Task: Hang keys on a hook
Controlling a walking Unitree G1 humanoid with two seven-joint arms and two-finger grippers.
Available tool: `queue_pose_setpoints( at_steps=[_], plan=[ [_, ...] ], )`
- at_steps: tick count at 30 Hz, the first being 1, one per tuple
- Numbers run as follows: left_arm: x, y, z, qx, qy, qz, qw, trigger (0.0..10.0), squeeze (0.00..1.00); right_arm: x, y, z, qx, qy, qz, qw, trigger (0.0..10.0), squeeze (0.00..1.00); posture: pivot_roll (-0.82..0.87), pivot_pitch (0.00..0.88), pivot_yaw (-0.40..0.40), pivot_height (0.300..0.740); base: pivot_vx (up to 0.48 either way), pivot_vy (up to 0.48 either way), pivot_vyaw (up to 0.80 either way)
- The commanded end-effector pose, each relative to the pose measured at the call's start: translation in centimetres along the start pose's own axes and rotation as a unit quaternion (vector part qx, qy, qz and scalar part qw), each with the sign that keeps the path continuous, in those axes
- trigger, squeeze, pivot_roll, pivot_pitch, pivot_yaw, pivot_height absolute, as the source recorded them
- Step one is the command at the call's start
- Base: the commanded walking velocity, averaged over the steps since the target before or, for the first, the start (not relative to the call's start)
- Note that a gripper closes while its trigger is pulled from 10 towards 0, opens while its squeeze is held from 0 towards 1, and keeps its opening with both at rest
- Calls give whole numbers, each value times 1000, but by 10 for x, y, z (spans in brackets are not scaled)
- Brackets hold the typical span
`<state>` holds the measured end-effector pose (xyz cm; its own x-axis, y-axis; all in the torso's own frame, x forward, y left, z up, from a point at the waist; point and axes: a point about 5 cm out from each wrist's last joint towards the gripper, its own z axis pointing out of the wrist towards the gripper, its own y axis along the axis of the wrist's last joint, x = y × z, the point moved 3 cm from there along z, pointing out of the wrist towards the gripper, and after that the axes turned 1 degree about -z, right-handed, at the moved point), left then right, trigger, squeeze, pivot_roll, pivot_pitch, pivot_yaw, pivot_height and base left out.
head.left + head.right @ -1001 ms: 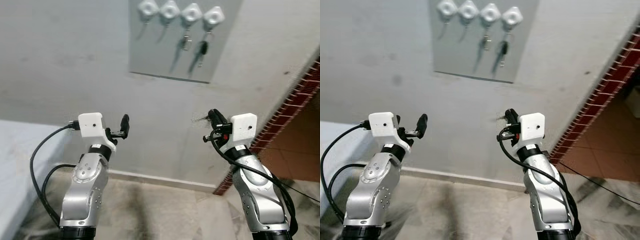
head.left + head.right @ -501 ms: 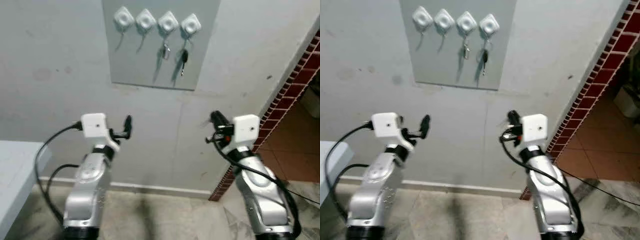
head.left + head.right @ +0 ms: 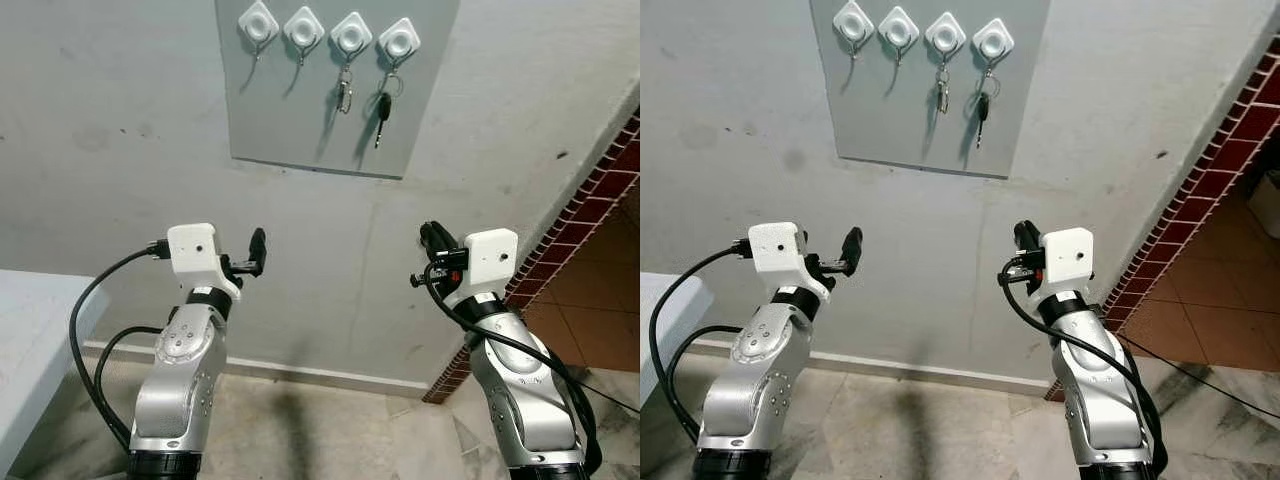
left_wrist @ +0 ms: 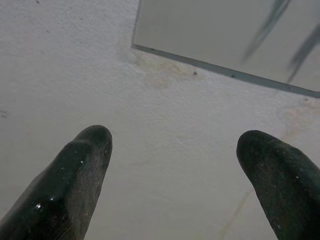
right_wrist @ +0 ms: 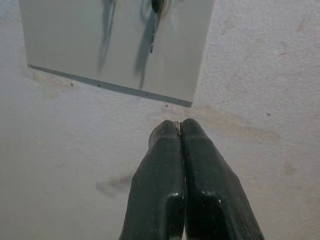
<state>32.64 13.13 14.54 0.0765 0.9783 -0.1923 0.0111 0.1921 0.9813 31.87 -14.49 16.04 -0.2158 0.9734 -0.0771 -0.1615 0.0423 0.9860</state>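
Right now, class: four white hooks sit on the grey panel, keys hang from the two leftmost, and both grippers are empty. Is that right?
Wrong on two points: the keys hang from the two rightmost hooks, as the left eye view shows. Four white hooks on the grey panel, left gripper empty: correct, but the right gripper holds a key.

Home hallway or entry, by the look: grey panel with four white diamond-shaped key hooks (image 3: 329, 32) on rough plastered grey wall (image 3: 120, 120), red brick corner (image 3: 590, 215), marble-pattern tiled floor (image 3: 330, 430), terracotta tiles (image 3: 600, 310) beyond.

Grey plastered wall (image 3: 120, 120), stained, red brick pier (image 3: 590, 210) at right, marble-pattern floor (image 3: 320, 430), white skirting (image 3: 320, 373).
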Motion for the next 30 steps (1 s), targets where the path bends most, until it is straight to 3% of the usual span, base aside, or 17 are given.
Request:
queue_pose_setpoints(
  at_steps=[1, 9, 18, 30],
  plan=[
    [-2, 1, -1, 1, -8, -2, 1000, 10000, 0, -2, 6, -1, -8, -1, -1, 1000, 10000, 0, 27, 64, -51, 732, 0, 0, 0],
    [-1, 1, -1, 4, -7, -1, 1000, 10000, 0, -1, 6, -2, -8, -1, 0, 1000, 10000, 0, 25, 67, -49, 732, 0, 242, 0],
    [-2, -1, -2, 7, -11, -1, 1000, 10000, 0, -1, 6, -3, -7, -3, -1, 1000, 10000, 0, 22, 67, -46, 732, 0, -44, 0],
    [-2, -1, -1, 11, -11, 0, 1000, 10000, 0, 0, 6, -4, -7, -4, 1, 1000, 10000, 0, 21, 67, -42, 732, 0, 376, 0]
  ],
)
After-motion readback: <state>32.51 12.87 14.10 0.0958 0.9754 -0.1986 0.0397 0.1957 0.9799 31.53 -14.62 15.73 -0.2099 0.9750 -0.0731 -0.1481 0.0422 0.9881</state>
